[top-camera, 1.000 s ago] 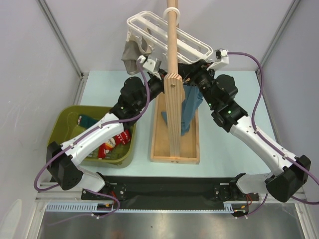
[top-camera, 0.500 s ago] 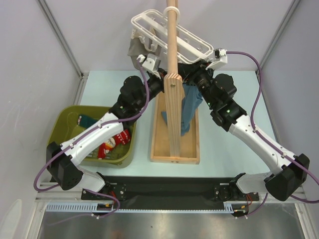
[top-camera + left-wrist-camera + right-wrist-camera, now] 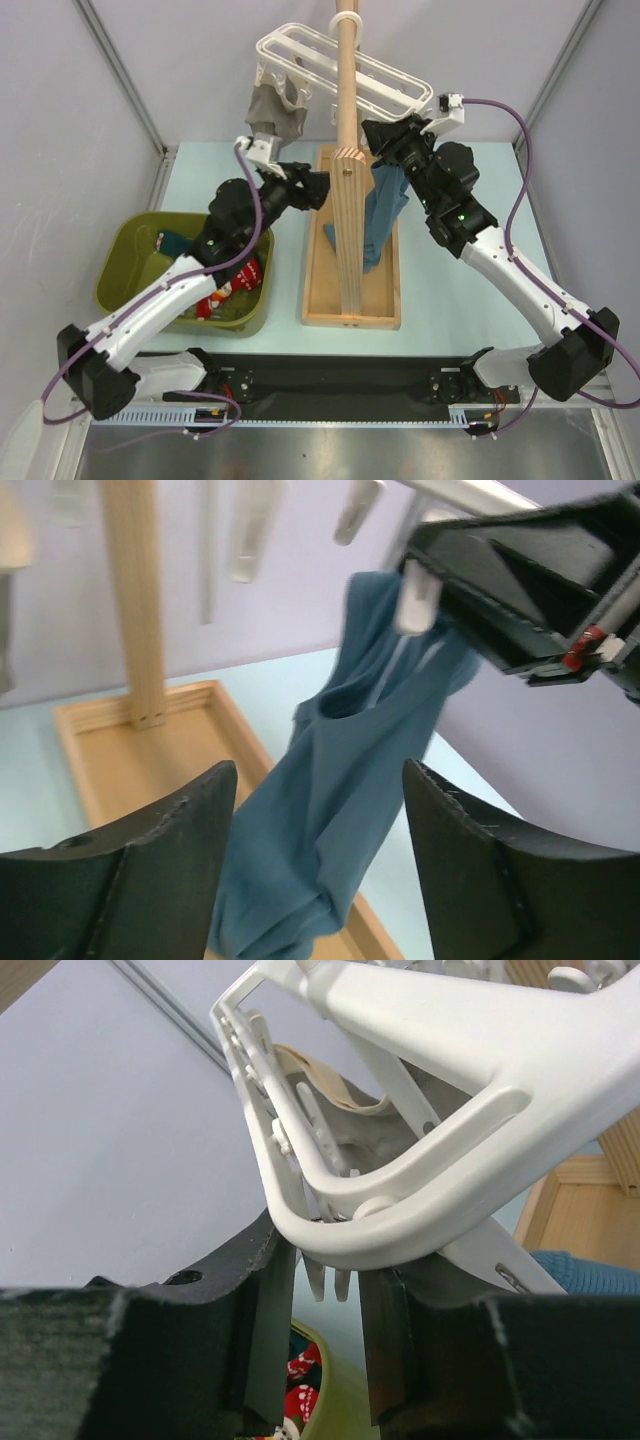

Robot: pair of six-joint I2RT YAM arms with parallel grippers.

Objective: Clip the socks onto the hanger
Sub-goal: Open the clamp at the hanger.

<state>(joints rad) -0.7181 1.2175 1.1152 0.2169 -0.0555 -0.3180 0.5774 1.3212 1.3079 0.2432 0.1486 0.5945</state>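
The white slatted hanger [image 3: 390, 85] hangs on the pole. Red-and-white socks [image 3: 225, 285] and a teal one [image 3: 175, 243] lie in the green bin. My left gripper [image 3: 318, 188] is open and empty, low and left of the pole; in its wrist view the open gripper [image 3: 318, 780] frames the blue garment beyond. My right gripper [image 3: 372, 130] is up at the hanger's near corner. Its fingers [image 3: 262, 1330] stand close either side of a clip peg [image 3: 333, 1282] under the hanger's rim [image 3: 450, 1160]. Whether they press anything is unclear.
A grey-beige sock [image 3: 270, 115] hangs clipped at the hanger's left end. A blue garment [image 3: 383, 215] hangs from a peg [image 3: 413, 595] over the wooden stand's tray [image 3: 320, 280]. The wooden pole [image 3: 346, 120] rises between the arms. The olive bin [image 3: 115, 270] sits at left.
My left gripper has opened and drawn back down and left from the hanger, leaving the grey-beige sock hanging. The right jaws have narrowed. The hanger has swung slightly.
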